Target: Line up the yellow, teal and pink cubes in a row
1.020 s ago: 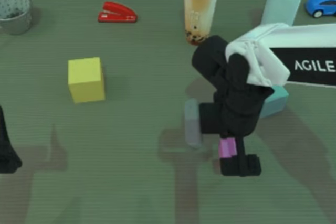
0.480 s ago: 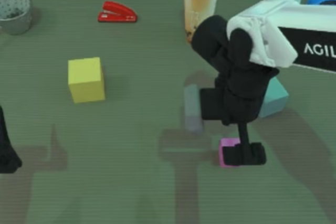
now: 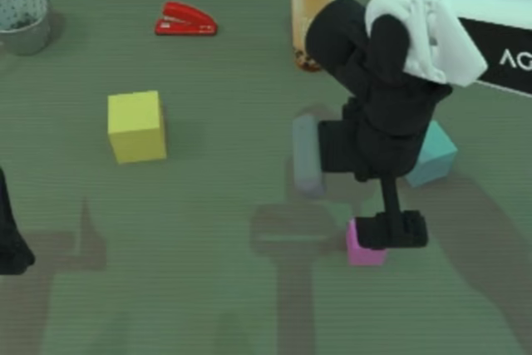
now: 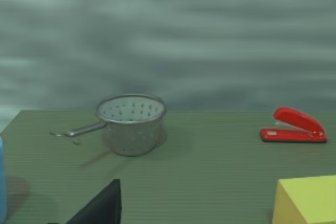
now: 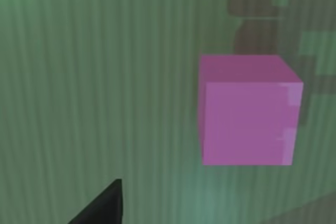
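Nearest, at the lower left edge of the top view, the left hand [image 3: 10,247] sits parked low beside the tabletop [image 3: 208,288]; only a dark tip of it shows, so I cannot tell whether its fingers are spread or pressed together.

Next, right of centre, the pink cube [image 3: 363,247] rests flat on the tabletop. The right hand [image 3: 394,230] hangs directly above it, covering the cube's far edge in the top view. In the right wrist view the pink cube [image 5: 247,111] stands alone with bare mat on all sides and nothing pinching it, but only one dark fingertip shows there, so whether this hand is spread I cannot tell.

Farther back, the teal cube [image 3: 432,154] lies on the right, partly hidden under the right arm. Well apart from both, on the left side, the yellow cube [image 3: 135,125] sits on its own; its corner also shows in the left wrist view [image 4: 307,200].

Along the far edge stand a metal colander [image 3: 23,18] at the left corner, a red stapler [image 3: 184,20], and a bubble tea cup [image 3: 314,6] near the middle.
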